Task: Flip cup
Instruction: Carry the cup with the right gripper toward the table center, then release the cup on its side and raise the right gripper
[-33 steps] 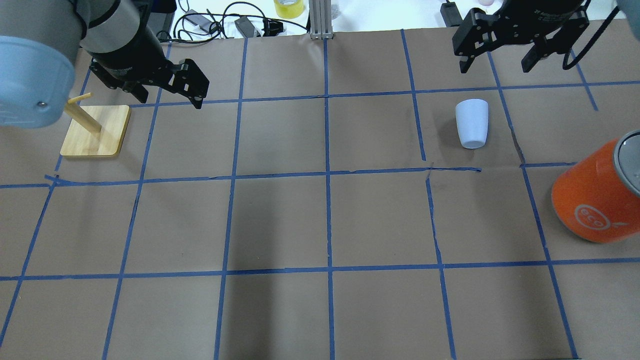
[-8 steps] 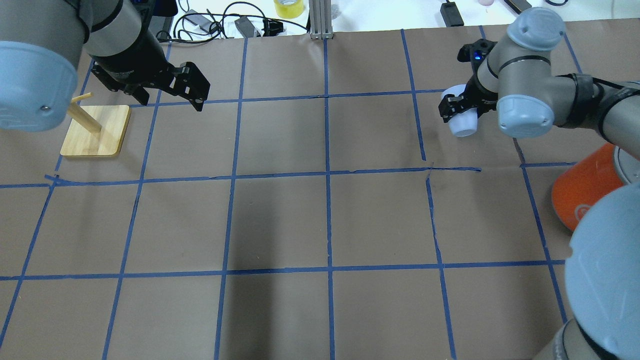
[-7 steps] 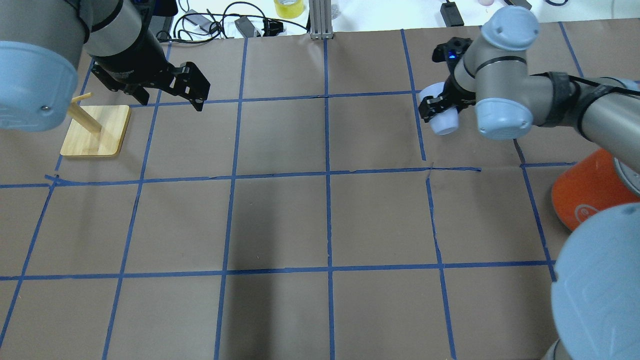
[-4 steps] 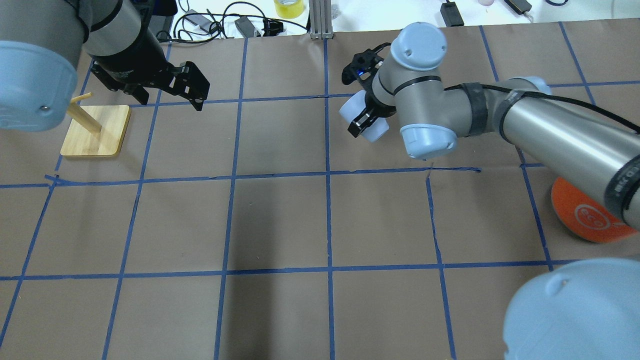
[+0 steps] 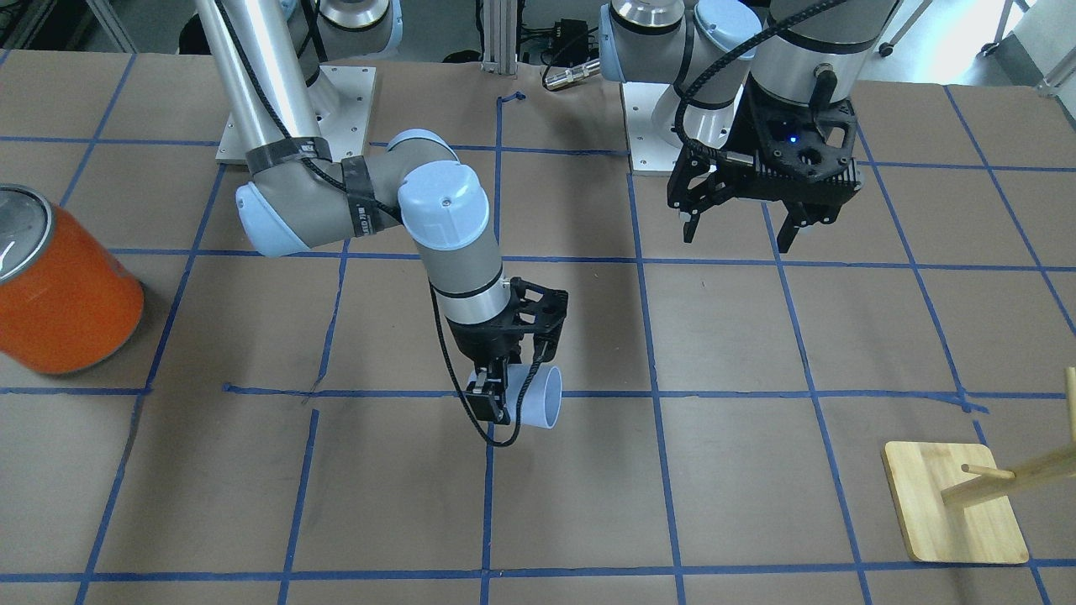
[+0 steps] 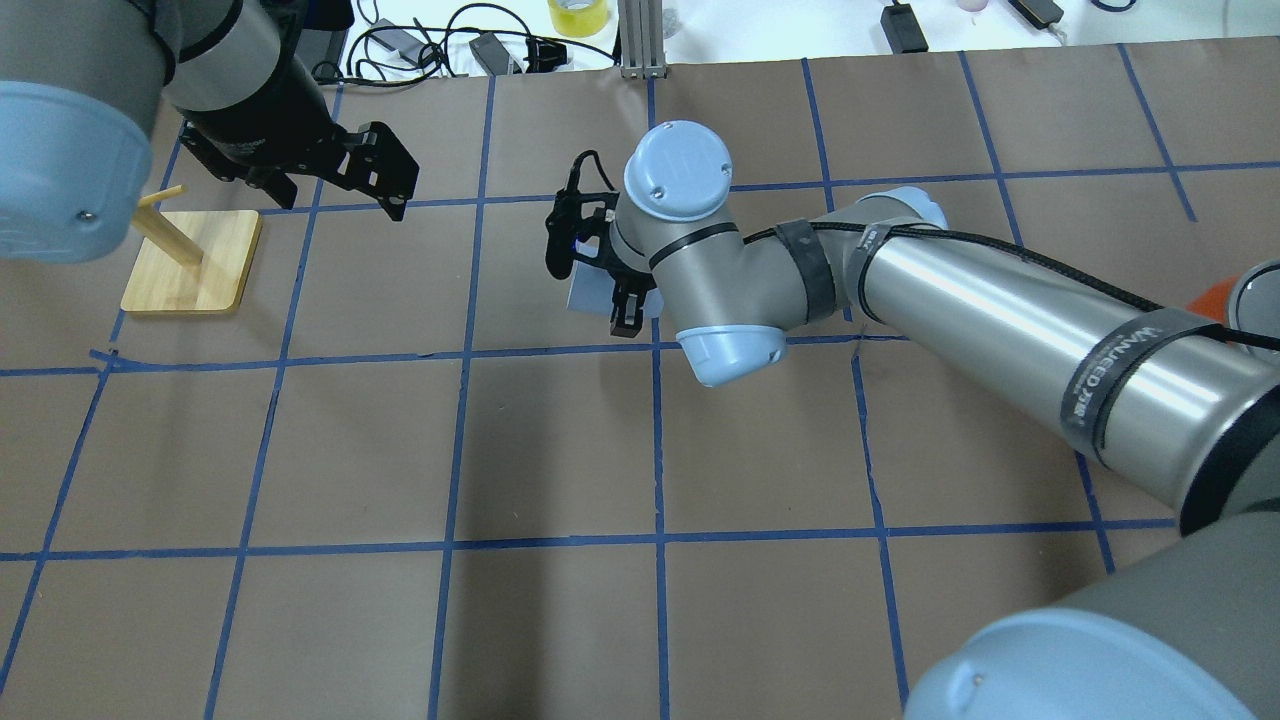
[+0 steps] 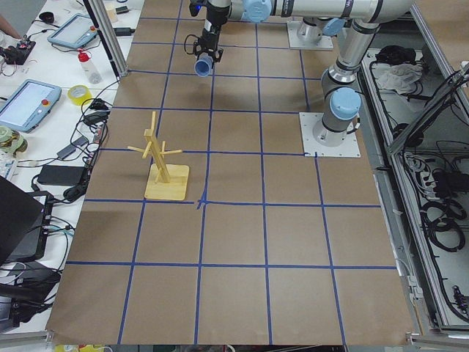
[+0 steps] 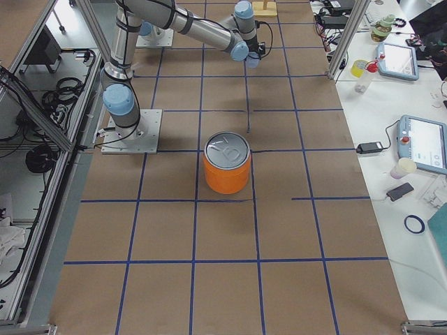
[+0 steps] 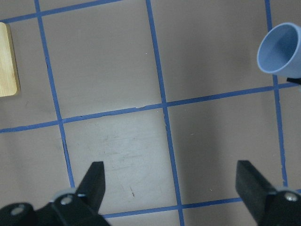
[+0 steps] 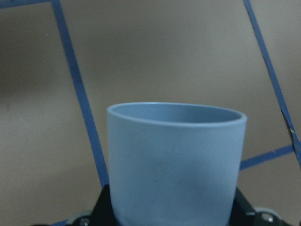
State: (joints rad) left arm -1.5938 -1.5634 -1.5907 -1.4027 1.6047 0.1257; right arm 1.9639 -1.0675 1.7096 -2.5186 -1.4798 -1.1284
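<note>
Cup (image 5: 545, 397) held on its side in the right gripper (image 5: 514, 388), over the middle of the table (image 5: 756, 470).

The cup is clamped between the right gripper's fingers and carried above the brown paper, beside a crossing of blue tape lines. It is tipped sideways, with its open mouth turned toward the robot's left side, so the bluish inside is seen from the left wrist view. The left gripper (image 5: 737, 237) is held well apart from it, its fingers spread wide with nothing between them. An orange can (image 5: 63, 294) is stood at the table's right end and a wooden peg stand (image 5: 954, 504) at its left end.
</note>
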